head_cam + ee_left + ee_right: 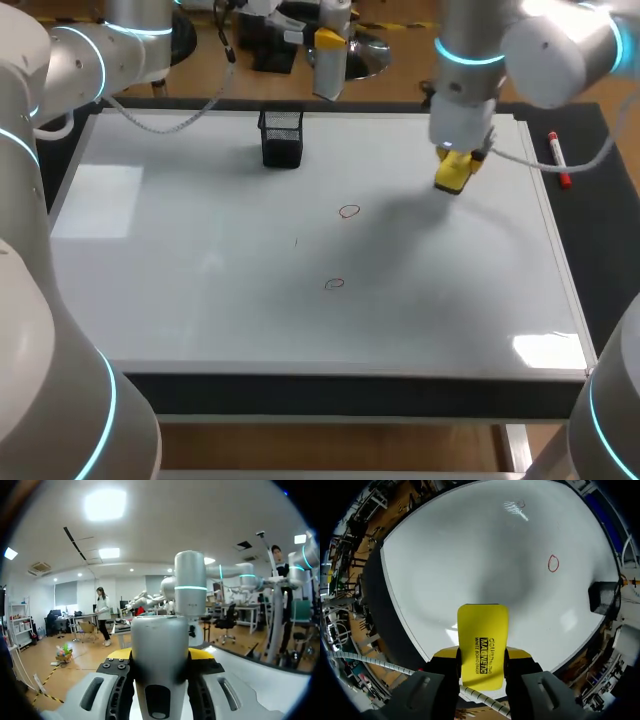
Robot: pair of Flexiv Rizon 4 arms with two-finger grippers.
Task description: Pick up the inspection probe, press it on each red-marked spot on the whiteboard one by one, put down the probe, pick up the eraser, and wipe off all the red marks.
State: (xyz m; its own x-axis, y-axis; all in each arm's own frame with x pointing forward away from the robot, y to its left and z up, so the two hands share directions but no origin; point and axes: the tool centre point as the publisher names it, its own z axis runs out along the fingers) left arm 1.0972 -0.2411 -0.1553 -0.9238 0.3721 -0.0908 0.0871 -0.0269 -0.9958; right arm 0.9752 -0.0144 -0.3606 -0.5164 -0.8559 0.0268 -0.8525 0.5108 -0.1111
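Right end effector [482, 656] is closed on the yellow eraser [483, 630], one finger on each long side, with most of the block sticking out ahead of the tips. From the head view it hangs over the whiteboard [200, 290] at about 2 o'clock from the board's centre, and it is lifted clear of the surface. Three red marks are left, a small faint tick and two thin open rings: the upper red ring [348, 211] just off centre toward 1 o'clock, and the lower red ring [334, 284] toward 6 o'clock. All lie well apart from the eraser. A black mesh holder [281, 137] stands on the board at 11 o'clock. A red marker [558, 160] lies on the dark counter [605, 250] past the board's edge at 2 o'clock. Left end effector [160, 655] points out into the room, gripping a grey cylinder from both sides, most likely the inspection probe [160, 675], so the probe is not yet set down. Handling judgement: the eraser looks light, a rigid plastic shell, probably with a soft pad beneath. The side grip suits it. It likely needs its wiping face flat to the board, since a tilt would drag an edge and skip. The board looks slick, so light, even pressure should do.
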